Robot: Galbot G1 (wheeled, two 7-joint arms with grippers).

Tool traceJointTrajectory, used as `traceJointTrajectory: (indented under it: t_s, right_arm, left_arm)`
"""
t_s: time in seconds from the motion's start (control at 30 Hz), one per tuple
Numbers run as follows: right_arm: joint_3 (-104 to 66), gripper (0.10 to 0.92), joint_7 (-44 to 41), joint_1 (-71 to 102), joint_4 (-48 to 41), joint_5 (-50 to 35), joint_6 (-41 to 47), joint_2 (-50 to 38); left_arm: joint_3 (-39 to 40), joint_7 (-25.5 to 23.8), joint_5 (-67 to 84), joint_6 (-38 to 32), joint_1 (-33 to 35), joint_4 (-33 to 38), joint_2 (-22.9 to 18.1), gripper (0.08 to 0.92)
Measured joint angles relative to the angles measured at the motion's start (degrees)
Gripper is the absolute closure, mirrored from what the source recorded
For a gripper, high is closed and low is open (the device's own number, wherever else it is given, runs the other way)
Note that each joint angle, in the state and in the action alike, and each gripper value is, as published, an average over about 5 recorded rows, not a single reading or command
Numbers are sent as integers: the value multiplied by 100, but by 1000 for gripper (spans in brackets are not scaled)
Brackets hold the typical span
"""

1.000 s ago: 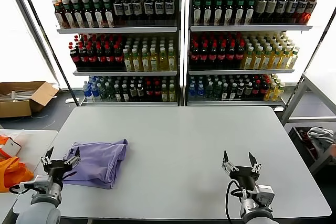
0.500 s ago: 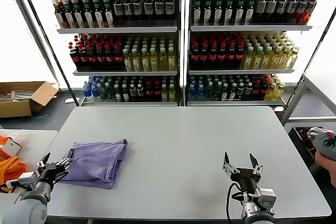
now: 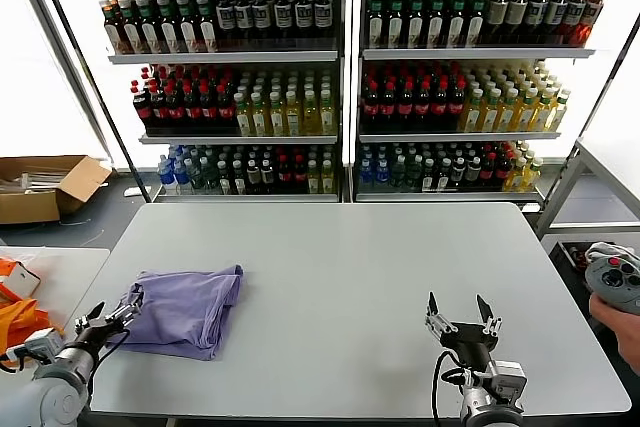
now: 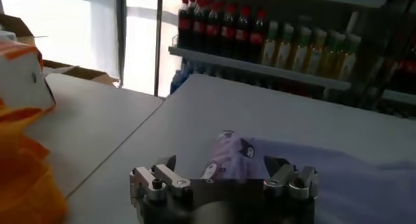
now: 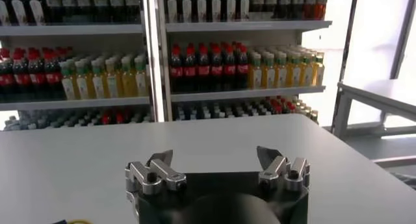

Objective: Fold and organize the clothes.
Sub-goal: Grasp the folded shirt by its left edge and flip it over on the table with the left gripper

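I'm looking down on the grey table (image 3: 330, 277) and the lavender T-shirt (image 3: 185, 309) lies folded into a rough rectangle near the table's left edge, toward the near-left corner, plain side up. One sleeve end pokes out at its left side, and through the left wrist camera I can make out a bit of dark print on the cloth there (image 4: 247, 150).

My left gripper (image 3: 103, 322) sits low at the near-left corner, just beside the shirt's left edge. Its fingers are spread wide with nothing between them. From the wrist camera the two fingertips frame the shirt's nearest corner, but I can't tell whether either one touches the cloth.

My right gripper (image 3: 459, 309) hangs over the near edge of the table on the right side, well apart from the shirt. Its fingers (image 5: 159, 159) stand apart too, pointing up and forward, holding nothing, with bare table ahead of it.

Off the table's left edge there's an orange bag (image 3: 22, 327) on a lower white surface, and a cardboard box (image 3: 45, 185) on the floor beyond it. Behind the far edge stand the drink shelves (image 3: 345, 77), packed with bottles. At the far right, past the table's right edge, a person's hand (image 3: 625, 322) holds a grey controller (image 3: 612, 275).
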State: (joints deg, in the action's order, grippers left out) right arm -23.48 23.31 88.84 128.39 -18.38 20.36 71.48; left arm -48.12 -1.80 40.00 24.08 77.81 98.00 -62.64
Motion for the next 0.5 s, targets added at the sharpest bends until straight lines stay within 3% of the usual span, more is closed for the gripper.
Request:
traceJointTrajectory:
  t_s: [0.5]
  right_arm:
    - [33,203,-5,23,-12,32,-4,19]
  left_arm:
    - [81,-188,293,71,-106,-253,31,182]
